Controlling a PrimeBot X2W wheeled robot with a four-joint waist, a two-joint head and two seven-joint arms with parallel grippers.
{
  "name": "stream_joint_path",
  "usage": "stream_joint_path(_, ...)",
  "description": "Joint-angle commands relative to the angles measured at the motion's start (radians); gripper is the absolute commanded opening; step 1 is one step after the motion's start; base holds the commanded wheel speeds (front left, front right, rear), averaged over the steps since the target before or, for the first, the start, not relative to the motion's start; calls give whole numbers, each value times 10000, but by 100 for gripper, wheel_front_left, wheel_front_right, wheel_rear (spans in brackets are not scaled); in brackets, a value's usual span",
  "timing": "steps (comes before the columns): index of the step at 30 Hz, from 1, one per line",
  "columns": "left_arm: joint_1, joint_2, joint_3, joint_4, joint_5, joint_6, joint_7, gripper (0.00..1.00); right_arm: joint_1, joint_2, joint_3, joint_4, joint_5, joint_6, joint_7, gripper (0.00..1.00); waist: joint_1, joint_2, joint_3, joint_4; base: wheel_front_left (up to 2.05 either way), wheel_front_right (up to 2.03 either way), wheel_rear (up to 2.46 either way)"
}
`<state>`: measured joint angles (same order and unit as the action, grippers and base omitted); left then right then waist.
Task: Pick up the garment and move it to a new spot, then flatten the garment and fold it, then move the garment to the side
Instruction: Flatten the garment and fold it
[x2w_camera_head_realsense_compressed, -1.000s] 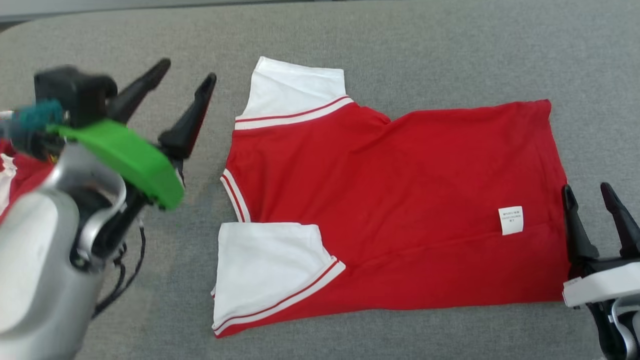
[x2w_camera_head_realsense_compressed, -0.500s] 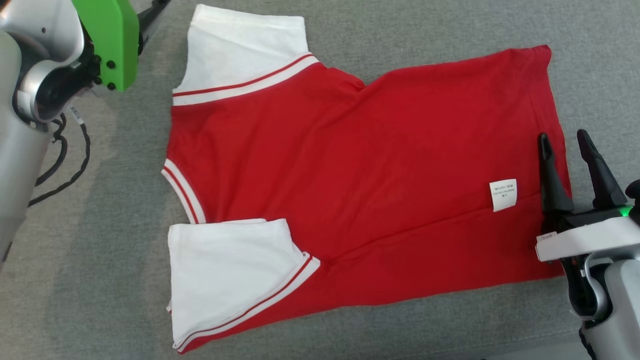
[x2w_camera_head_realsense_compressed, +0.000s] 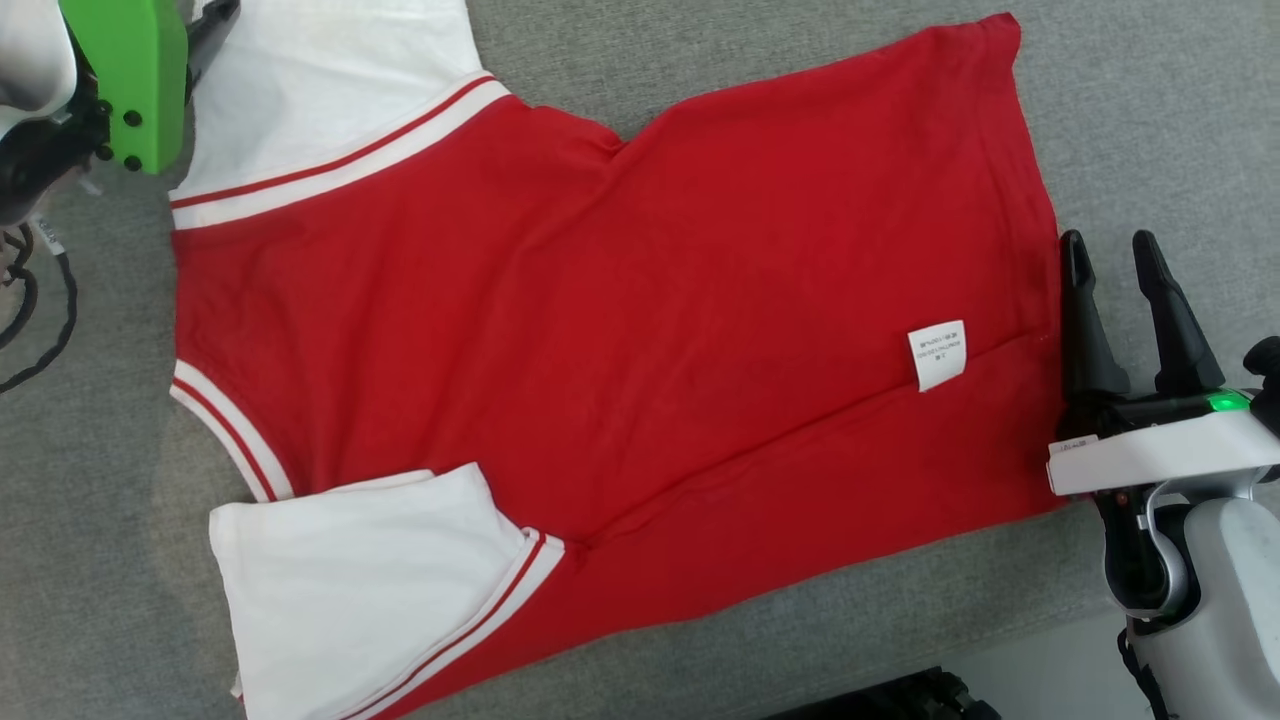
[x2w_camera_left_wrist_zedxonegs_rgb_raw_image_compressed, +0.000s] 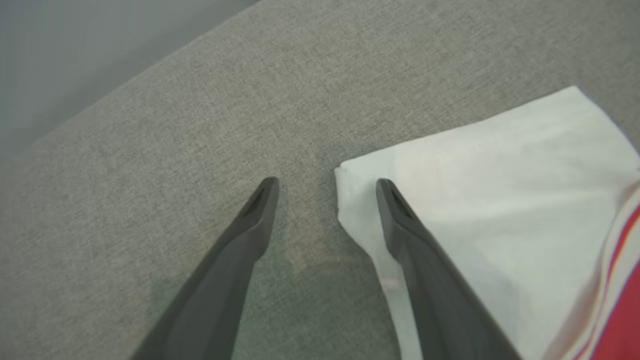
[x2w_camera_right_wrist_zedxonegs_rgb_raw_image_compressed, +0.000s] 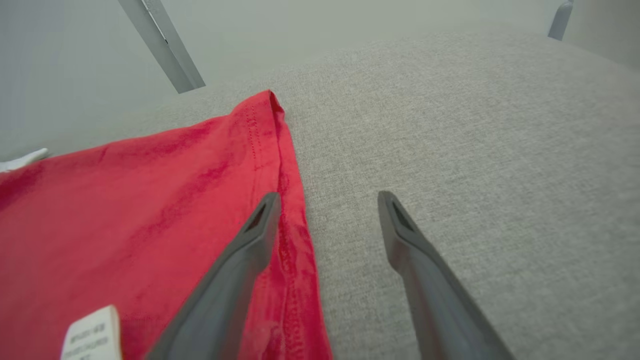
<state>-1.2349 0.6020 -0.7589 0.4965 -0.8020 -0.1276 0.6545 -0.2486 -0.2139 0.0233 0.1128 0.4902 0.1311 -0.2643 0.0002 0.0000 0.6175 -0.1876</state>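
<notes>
One red garment (x2w_camera_head_realsense_compressed: 600, 330) with one label (x2w_camera_head_realsense_compressed: 937, 354), one left hand (x2w_camera_left_wrist_zedxonegs_rgb_raw_image_compressed: 325, 186), one right hand (x2w_camera_head_realsense_compressed: 1107, 243), one grey surface (x2w_camera_head_realsense_compressed: 1160, 100).

Red garment (x2w_camera_head_realsense_compressed: 600, 300) on grey fabric surface (x2w_camera_head_realsense_compressed: 1150, 100)

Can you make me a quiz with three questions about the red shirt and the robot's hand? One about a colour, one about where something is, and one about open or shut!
1. What colour are the two sleeves of the shirt?
A blue
B green
C white

2. Where is the little label?
A on a sleeve
B near the hem, by the right gripper
C at the neck

3. How are the right gripper's jaws?
A open, holding nothing
B shut on the hem
C shut on the label

Answers:
1 C: both sleeves are white with red stripes.
2 B: the label sits on the red cloth close to the hem, beside the right gripper.
3 A: its two fingers stand apart and grip nothing.
</notes>
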Motion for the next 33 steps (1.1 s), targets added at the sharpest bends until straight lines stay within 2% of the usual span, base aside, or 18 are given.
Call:
stream_joint_path(1,-160,186,-124,100,-123,-38,25,100,-40,42,-16,-44,35,-6,0,100,-2,0,141,-211,0,0,0)
stream_joint_path(3,-210,300,-295,140,-232,-38,-30,100,-10,72,-68,-53,13,-6,0,100,-2,0,149,-259,0,0,0)
stream_joint_path(4,-227,334,-359,161,-272,-38,-48,95,3,79,-80,-62,6,-6,0,100,-2,0,153,-276,0,0,0)
stream_joint_path(6,-248,380,-505,191,-361,-37,-126,63,26,90,-107,-72,-8,-6,0,100,-2,0,169,-297,0,0,0)
stream_joint_path(9,-300,451,-797,100,-557,-28,-234,5,14,101,-98,-60,-32,-6,0,100,-2,0,190,-317,0,0,0)
stream_joint_path(10,-337,492,-859,103,-608,-26,-258,0,-16,98,-87,-52,-40,-6,0,100,-2,0,193,-318,0,0,0)
stream_joint_path(16,-641,583,-1140,117,-867,-27,-986,0,-399,-156,196,-26,-214,-6,0,100,-2,0,77,-263,0,0,0)
stream_joint_path(20,-624,485,-1436,85,-1175,-27,-1357,0,-1001,-495,834,500,-48,-6,51,100,-2,0,-267,-96,0,0,0)
stream_joint_path(24,-534,301,-1713,-130,-1601,-27,-1675,0,-2111,-724,1242,1308,269,-5,1274,100,-2,0,-680,179,0,0,0)
stream_joint_path(29,-454,209,-2130,-390,-1856,-27,-1919,0,-3562,-709,1636,2157,308,-3,3258,100,-2,0,-1077,535,0,0,0)
stream_joint_path(33,-474,123,-2380,-613,-2094,-27,-2111,0,-4404,-882,1588,2882,109,-5,4407,100,-2,0,-1224,825,0,0,0)
